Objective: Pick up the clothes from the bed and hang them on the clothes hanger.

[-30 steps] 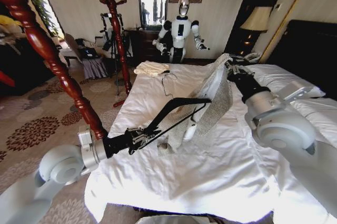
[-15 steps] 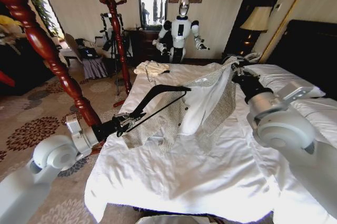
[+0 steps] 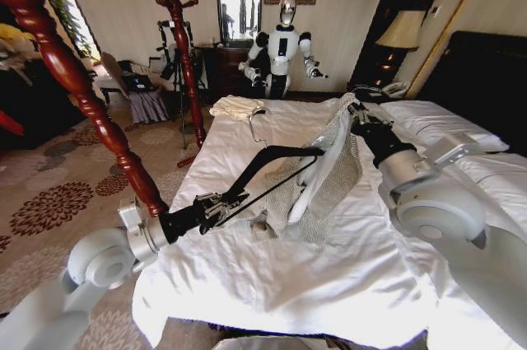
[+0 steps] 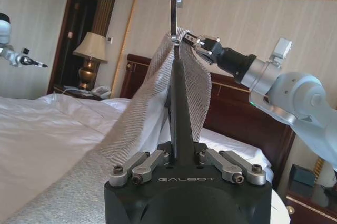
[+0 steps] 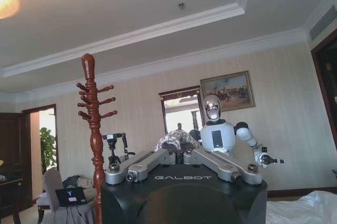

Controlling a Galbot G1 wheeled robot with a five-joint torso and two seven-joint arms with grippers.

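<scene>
Two arms are both busy over the bed (image 3: 346, 284) right now. Left end effector (image 3: 216, 203) sits low over the near left part of the white duvet, and its fingers are clamped tight on one end of the black clothes hanger (image 3: 268, 167); in the left wrist view you can see the hanger's flat black body pinched dead centre between the closed fingers (image 4: 150, 162), with its metal hook (image 4: 175, 2) sticking straight out past the far end. From the head camera the hanger reaches up and away from the left end effector toward the middle of the bed, its far shoulder right up against the jacket. Right end effector (image 3: 356, 113) is higher and further back, near the pillows (image 3: 436, 119), pinched shut on a bunch of the grey-beige knit jacket (image 3: 329, 173) at its top edge; the right wrist view shows a wad of flecked knit squeezed between the closed fingers (image 5: 158, 158). The jacket hangs down from that grip with the white lining showing, its lower part trailing on the duvet, and it's up against the far shoulder of the hanger. Small cream folded cloth (image 3: 235, 106) sits at the far left edge of the bed, well apart from all this. Reddish-brown wooden coat pole (image 3: 78, 86) stands just left of the bed.
</scene>
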